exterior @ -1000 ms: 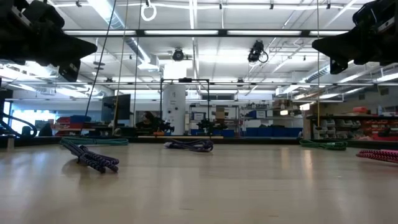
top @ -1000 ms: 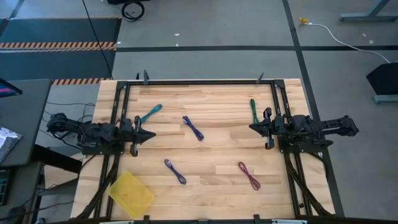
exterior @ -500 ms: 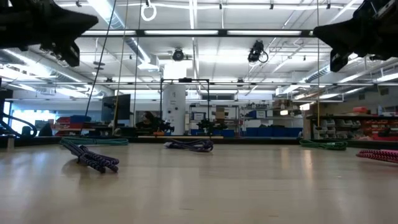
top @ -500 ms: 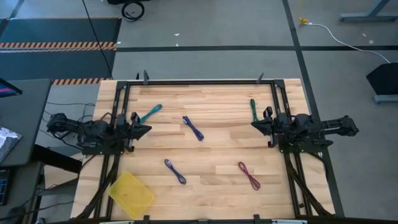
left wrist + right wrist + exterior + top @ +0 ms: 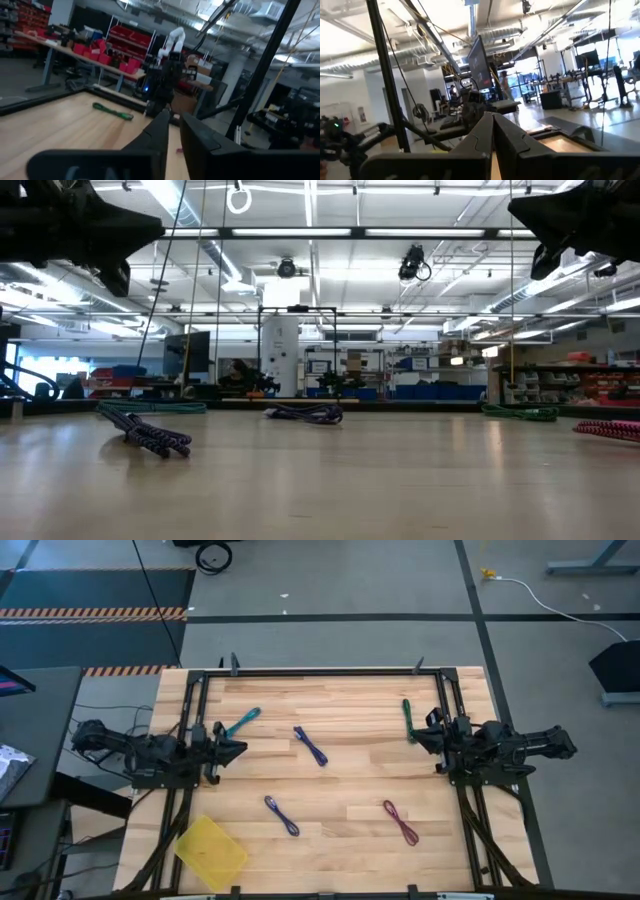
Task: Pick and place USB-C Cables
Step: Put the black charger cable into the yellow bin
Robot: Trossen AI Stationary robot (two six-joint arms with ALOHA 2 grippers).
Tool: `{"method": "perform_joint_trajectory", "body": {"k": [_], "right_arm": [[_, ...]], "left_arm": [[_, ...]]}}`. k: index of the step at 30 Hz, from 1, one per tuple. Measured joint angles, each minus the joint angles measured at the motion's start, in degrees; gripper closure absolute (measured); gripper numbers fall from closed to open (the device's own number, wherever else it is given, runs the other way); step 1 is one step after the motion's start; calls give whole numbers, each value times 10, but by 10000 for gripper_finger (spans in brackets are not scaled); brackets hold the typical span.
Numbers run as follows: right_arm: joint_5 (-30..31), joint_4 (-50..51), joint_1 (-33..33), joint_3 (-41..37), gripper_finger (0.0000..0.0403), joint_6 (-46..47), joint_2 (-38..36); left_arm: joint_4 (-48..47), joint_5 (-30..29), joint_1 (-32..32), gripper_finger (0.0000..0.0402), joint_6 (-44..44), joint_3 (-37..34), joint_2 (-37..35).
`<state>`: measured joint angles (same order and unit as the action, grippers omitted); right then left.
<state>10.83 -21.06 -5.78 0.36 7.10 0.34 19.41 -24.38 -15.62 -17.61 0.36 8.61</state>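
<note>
Five short folded cables lie flat on the wooden table: teal (image 5: 242, 722), blue-purple (image 5: 311, 745), green (image 5: 408, 718), a second blue-purple (image 5: 281, 815) and maroon (image 5: 400, 822). In the low view the near blue-purple bundle (image 5: 150, 435) is left of centre and the green one (image 5: 520, 413) lies far right. My left gripper (image 5: 240, 748) hovers slightly open just near-side of the teal cable. My right gripper (image 5: 414, 737) hovers shut beside the green cable's near end. Both are high above the table (image 5: 120, 230) (image 5: 545, 225). The left wrist view shows the green cable (image 5: 112, 111).
A yellow flat tray (image 5: 211, 848) lies at the table's near left corner. A black frame rail (image 5: 330, 672) runs round the table's far and side edges. Bare wood lies between the cables in the table's middle.
My right gripper has drawn back toward the table's right edge and slightly toward the far edge, rising a little. My left gripper has lifted, tipping from pointing downward to nearly level. The cables have not moved.
</note>
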Motion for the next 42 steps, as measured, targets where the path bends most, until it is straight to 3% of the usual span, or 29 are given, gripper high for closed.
{"method": "perform_joint_trajectory", "body": {"k": [4, 9, 15, 18, 21, 24, 26, 28, 31, 36, 42], "right_arm": [[0, -58, 2, 0, 376, -90, 1], [-24, -161, 2, 29, 337, -131, 23], [-56, -128, 2, 118, 283, -132, 127], [1, -19, 2, 193, 262, -133, 217], [115, 176, 6, 292, 248, -112, 329], [226, 409, 33, 402, 244, -36, 448], [258, 551, 68, 473, 245, 62, 522], [255, 661, 110, 533, 246, 146, 589], [203, 775, 168, 597, 246, 213, 675], [150, 853, 250, 640, 244, 258, 774], [105, 900, 334, 625, 243, 292, 848]], "left_arm": [[43, 0, 0, 318, 4, 0, 38], [176, -1, 0, 291, 110, 8, 85], [168, -14, 1, 268, 172, 91, 179], [167, -17, 4, 260, 199, 135, 244], [133, -35, 11, 256, 202, 179, 300], [29, -87, 20, 256, 196, 227, 341], [-33, -111, 29, 257, 190, 253, 359], [-69, -117, 40, 257, 183, 270, 371], [-93, -118, 49, 257, 183, 284, 375], [-113, -118, 49, 257, 182, 289, 371], [-188, -114, 44, 257, 132, 289, 371]]}}
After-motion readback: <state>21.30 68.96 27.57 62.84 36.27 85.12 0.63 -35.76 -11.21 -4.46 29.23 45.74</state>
